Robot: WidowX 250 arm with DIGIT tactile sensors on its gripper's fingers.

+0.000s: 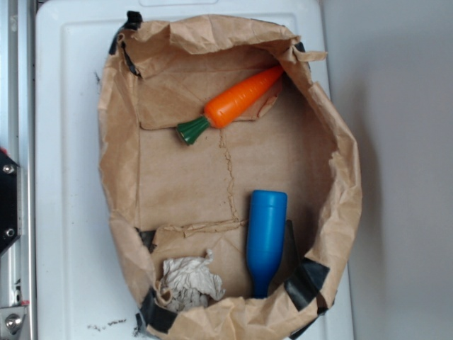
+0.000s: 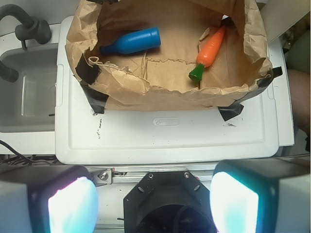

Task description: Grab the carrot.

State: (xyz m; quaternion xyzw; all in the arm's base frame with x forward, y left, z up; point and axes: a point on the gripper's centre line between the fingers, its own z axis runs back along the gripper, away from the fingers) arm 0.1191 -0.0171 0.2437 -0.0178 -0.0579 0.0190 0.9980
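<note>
A crumpled brown paper bag, cut low into an open tray and patched with black tape, sits on a white plastic lid. Inside, the carrot lies flat near one end, its green stem toward the middle and its tip resting against the folded paper wall. A blue bottle lies well apart at the other end, beside a wad of crumpled paper. In the wrist view the pincer fills the bottom edge; its two blurred, glowing fingers stand wide apart, holding nothing, short of the bag. A grey sink with a dark faucet is partly cut off beside the lid.
</note>
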